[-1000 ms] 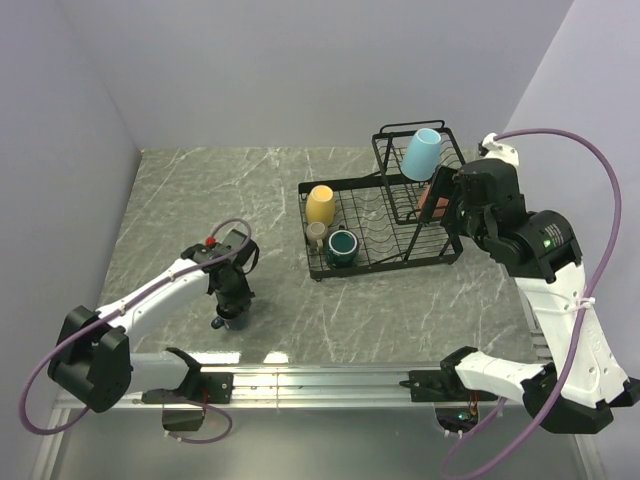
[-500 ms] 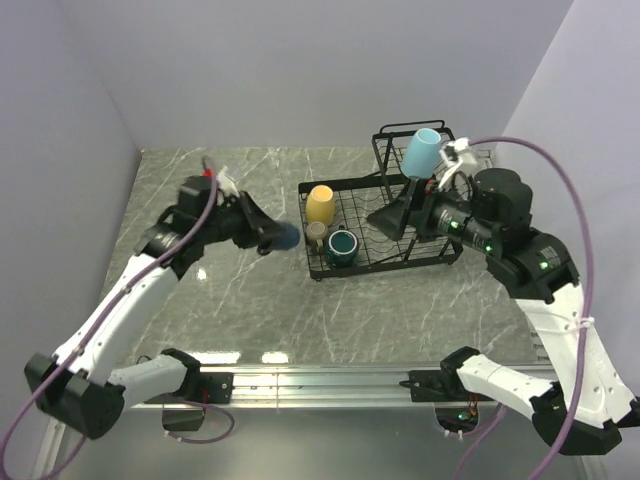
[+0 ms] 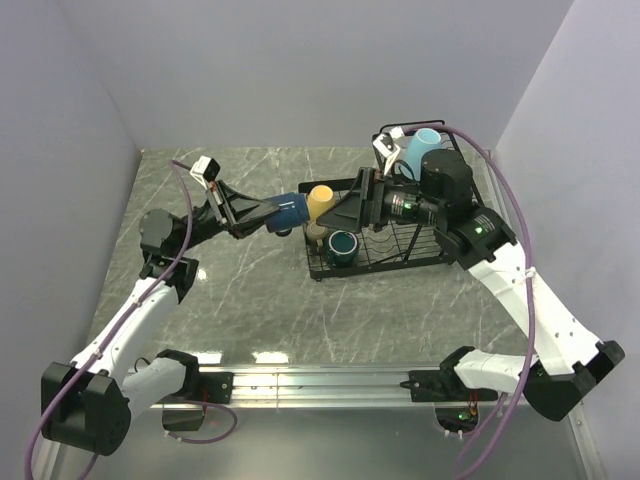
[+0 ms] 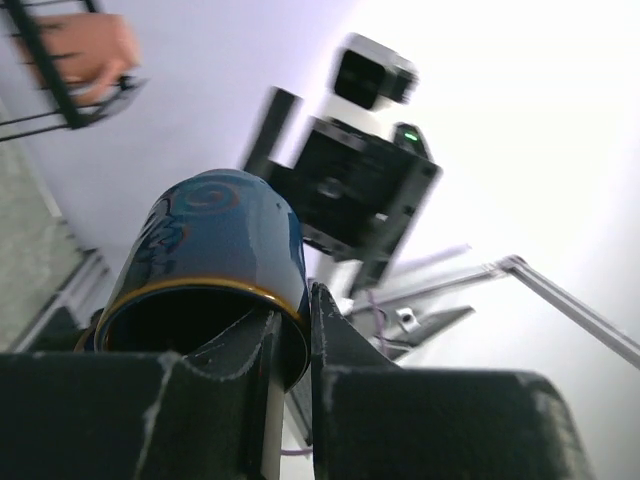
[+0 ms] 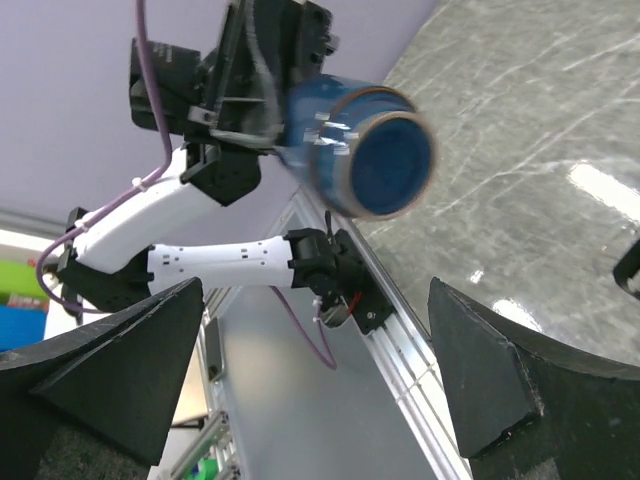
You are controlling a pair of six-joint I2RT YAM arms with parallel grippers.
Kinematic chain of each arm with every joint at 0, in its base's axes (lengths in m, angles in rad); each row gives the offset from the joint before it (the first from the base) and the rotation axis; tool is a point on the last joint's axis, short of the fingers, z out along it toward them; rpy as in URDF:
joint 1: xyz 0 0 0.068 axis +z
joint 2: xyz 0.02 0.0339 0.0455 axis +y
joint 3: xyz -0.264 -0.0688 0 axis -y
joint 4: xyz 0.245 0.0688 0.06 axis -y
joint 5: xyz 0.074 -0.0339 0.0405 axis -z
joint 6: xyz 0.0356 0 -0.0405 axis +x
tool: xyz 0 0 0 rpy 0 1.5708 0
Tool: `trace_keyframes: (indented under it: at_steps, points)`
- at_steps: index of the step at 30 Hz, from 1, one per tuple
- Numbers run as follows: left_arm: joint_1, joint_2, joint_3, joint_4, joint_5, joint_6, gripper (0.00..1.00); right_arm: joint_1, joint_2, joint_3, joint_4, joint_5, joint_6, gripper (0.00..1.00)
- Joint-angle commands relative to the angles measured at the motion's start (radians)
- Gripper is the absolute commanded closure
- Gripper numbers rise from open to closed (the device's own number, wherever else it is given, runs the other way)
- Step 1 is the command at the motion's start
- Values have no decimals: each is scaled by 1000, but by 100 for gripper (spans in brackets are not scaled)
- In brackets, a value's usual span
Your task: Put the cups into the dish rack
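Grey marble covers the desk [image 3: 250, 290], with pale walls all around it.

The left gripper [image 3: 262, 213] is up in the air, well above the desk. Its jaws are pinched close together on the rim of the dark navy mug [image 3: 287, 212]. One finger [image 4: 335, 330] is outside the rim and the other is inside. The mug lies on its side, with its bottom pointing away from the jaws toward the dish rack [image 3: 385, 262]. In the left wrist view the mug has a thin gold ring at the rim and a faint swirl on its side.

The right gripper [image 3: 352, 210] is just past the navy mug's bottom, facing it. Its jaws are spread as wide as they go and hold nothing. In the right wrist view the two dark fingers [image 5: 110, 370] sit far apart, and the navy mug's round bottom shows between them, not touching.

Right under the two grippers, on the low tray of the rack, are the yellow mug [image 3: 321, 203], the small olive-tan mug [image 3: 316, 232] and the dark green mug [image 3: 342, 246]. Behind the right gripper, the light blue mug [image 3: 421, 152] sits in the raised basket.

No words or labels can be read anywhere.
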Motion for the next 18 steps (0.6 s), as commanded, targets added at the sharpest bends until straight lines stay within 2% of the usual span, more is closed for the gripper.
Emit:
trace_keyframes:
  at_steps: [1, 5, 11, 18]
  points:
    - [4, -13, -11, 399, 5, -207, 100, 19, 22, 41, 87, -32, -16, 0]
    - [4, -2, -28, 476, -14, -273, 100, 24, 43, 57, 50, -1, -90, 0]
    - [4, -16, -27, 421, 6, -253, 99, 44, 65, 76, 92, 2, -119, 0]
    - [4, -1, -44, 445, 2, -262, 100, 90, 115, 106, 168, -23, -113, 0]
